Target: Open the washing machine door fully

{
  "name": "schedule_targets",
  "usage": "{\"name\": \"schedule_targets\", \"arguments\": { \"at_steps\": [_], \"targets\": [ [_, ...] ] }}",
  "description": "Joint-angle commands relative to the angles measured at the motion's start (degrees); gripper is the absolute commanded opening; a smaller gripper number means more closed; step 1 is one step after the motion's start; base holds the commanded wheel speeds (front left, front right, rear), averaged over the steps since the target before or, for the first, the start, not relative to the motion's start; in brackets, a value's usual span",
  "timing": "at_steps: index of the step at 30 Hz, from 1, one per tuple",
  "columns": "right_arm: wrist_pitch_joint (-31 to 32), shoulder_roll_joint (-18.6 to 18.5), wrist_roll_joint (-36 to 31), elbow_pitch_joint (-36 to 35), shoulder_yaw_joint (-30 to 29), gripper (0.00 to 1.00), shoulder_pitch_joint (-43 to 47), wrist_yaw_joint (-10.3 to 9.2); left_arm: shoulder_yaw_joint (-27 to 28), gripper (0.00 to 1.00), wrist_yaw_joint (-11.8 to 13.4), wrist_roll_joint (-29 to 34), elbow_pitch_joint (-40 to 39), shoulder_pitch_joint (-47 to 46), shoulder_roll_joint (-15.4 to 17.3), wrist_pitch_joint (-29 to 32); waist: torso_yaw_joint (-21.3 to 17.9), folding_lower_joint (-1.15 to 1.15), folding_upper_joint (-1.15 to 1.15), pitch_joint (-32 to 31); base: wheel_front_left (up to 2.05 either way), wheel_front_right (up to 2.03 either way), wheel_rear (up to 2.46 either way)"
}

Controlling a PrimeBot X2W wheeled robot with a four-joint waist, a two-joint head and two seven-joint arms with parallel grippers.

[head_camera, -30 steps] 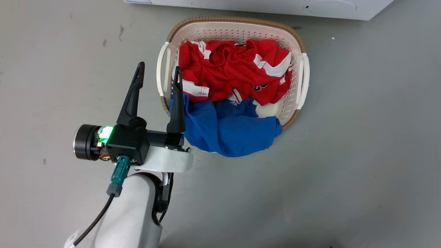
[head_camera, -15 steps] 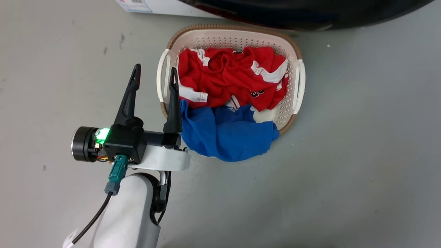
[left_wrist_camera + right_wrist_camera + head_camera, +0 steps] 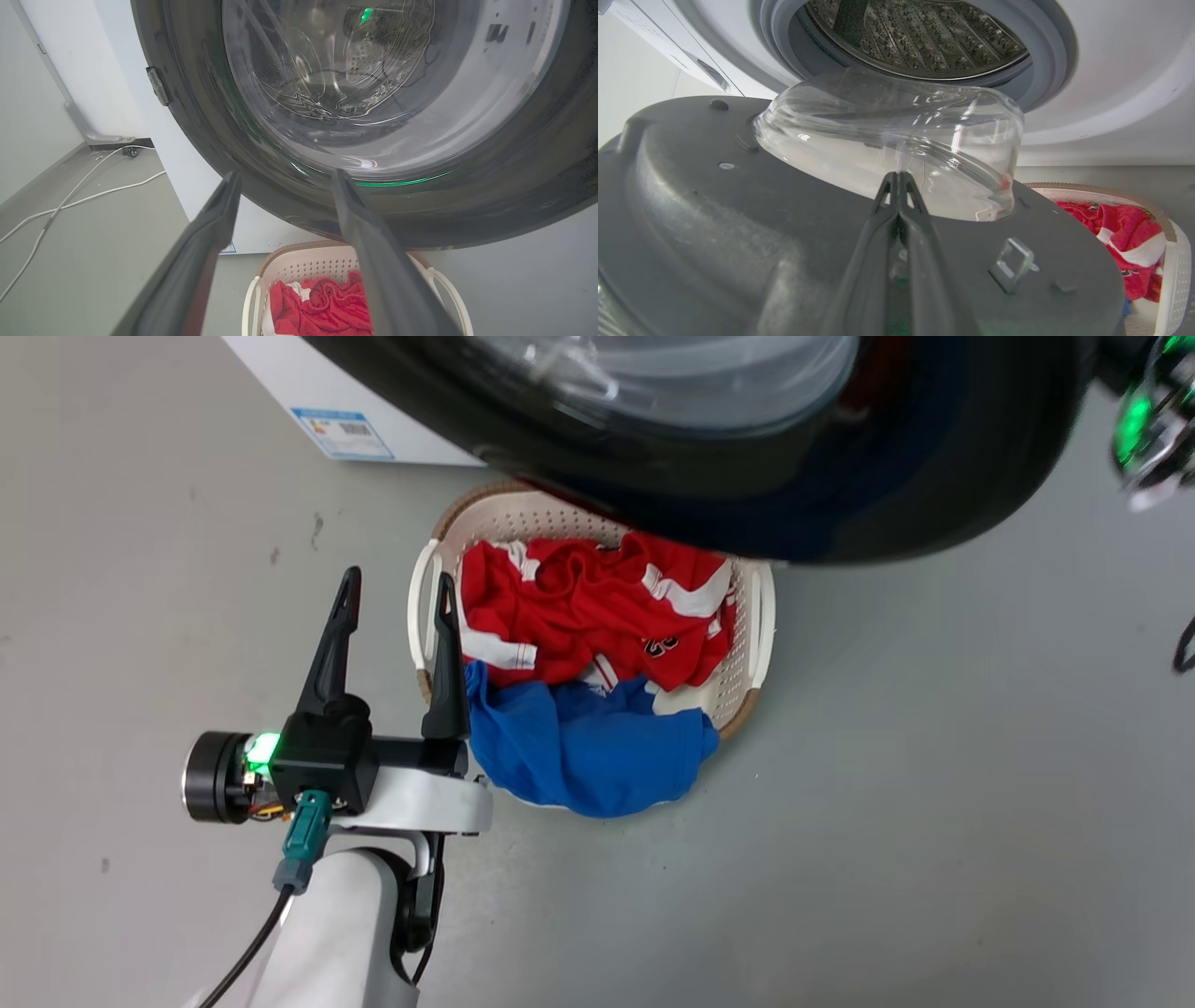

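The washing machine door [image 3: 887, 476] is a glossy black disc with a clear glass bowl [image 3: 672, 373], swung out over the laundry basket. The white washing machine [image 3: 280, 383] stands behind it. In the right wrist view its steel drum [image 3: 915, 37] and grey rubber ring [image 3: 1045, 51] show beyond the door's inner face [image 3: 714, 210]. My right gripper [image 3: 900, 175] is shut, its tips right by the glass bowl [image 3: 887, 135]. My left gripper [image 3: 397, 588] hangs open beside the basket's left handle with nothing in it. Its fingers [image 3: 369, 242] point at the door's outer face [image 3: 196, 116].
A white laundry basket [image 3: 761, 616] on the grey floor holds a red garment [image 3: 597, 607] and a blue garment [image 3: 588, 747] that spills over its near rim. A blue label [image 3: 341, 434] marks the machine's lower corner. White cables [image 3: 70, 200] lie on the floor left of the machine.
The head camera has shifted, moving the basket down the picture. The black door has swung out from the top edge and now hangs over the basket. My left gripper stays open.
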Motion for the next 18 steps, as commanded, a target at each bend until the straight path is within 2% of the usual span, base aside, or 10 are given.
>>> {"name": "schedule_targets", "arguments": {
  "at_steps": [1,18],
  "targets": [
    [0.4,0.9,0.5,-0.9,0.5,0.0,1.8,0.02,0.2,1.0,-0.1,0.4,0.0,0.8,-0.1,-0.2,-0.7,0.0,0.0,-1.3,0.0,0.0,0.0],
    [5.4,4.7,4.2,-12.9,7.6,0.0,20.1,0.02,1.9,1.0,-0.2,0.5,0.6,6.7,-0.1,-0.2,-1.5,0.0,0.0,-10.1,0.0,0.0,0.0]
  ]
}}
